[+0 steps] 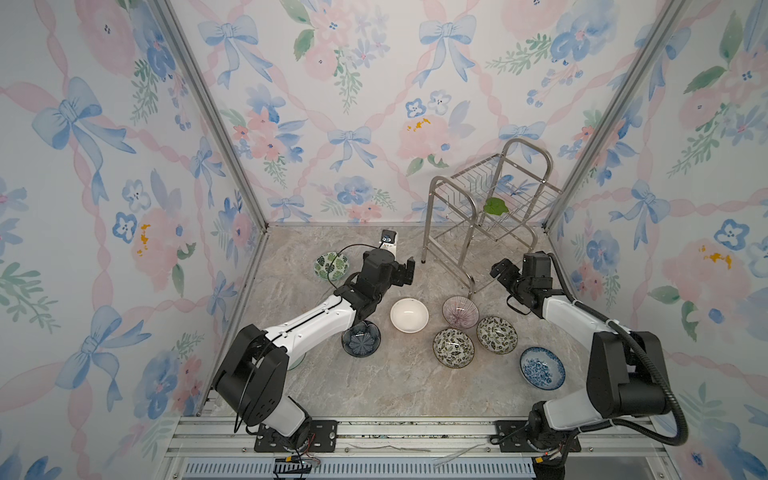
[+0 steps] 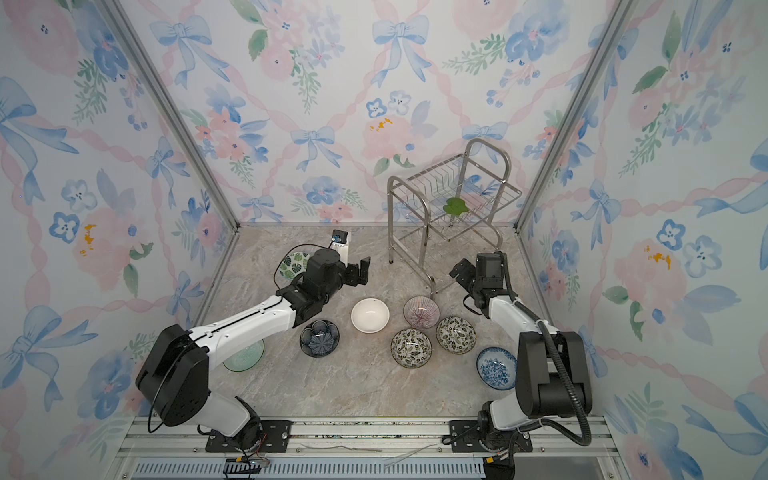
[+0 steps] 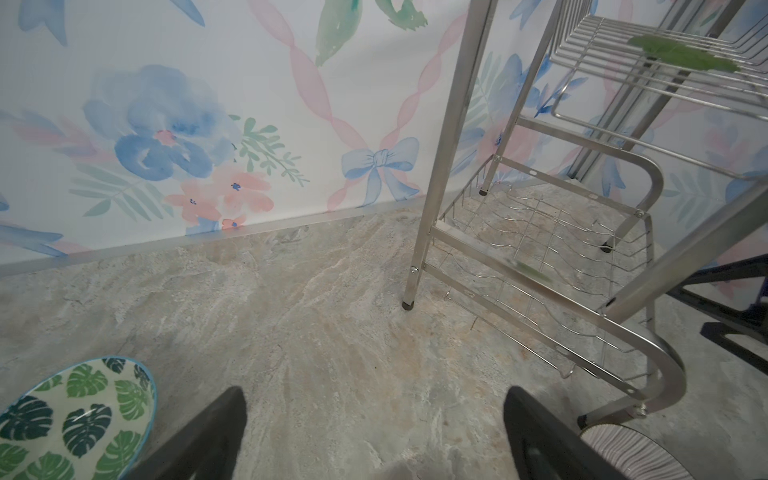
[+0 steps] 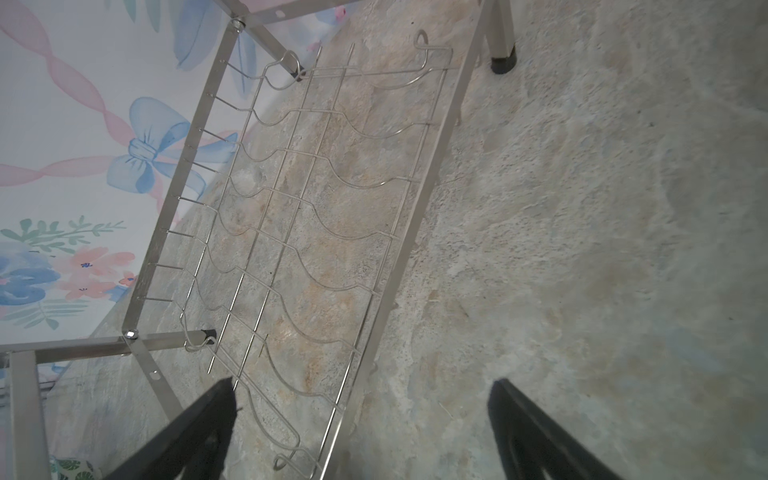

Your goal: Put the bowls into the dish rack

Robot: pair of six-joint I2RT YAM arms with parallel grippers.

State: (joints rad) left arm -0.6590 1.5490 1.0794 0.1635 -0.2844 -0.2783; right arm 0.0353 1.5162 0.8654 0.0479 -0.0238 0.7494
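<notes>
Several bowls lie on the marble tabletop. They are the green-leaf bowl (image 1: 331,266) (image 3: 79,415), white bowl (image 1: 409,315), dark blue flower bowl (image 1: 360,338), purple-lined bowl (image 1: 460,311), two black-white leaf bowls (image 1: 453,348) (image 1: 496,334) and blue-white floral bowl (image 1: 542,368). The steel dish rack (image 1: 428,224) (image 3: 440,166) (image 4: 407,232) stands at the back right and holds no bowl. My left gripper (image 1: 409,270) (image 3: 374,395) hovers open between the green-leaf bowl and the rack. My right gripper (image 1: 498,268) (image 4: 363,384) hangs open by the rack's near corner, over its lower tier's edge.
A green leaf-like piece (image 1: 494,206) lies on the rack's upper tier. A pale green glass plate (image 2: 244,355) sits under the left arm. Floral walls close in the table on three sides, and a metal rail (image 1: 415,432) runs along the front.
</notes>
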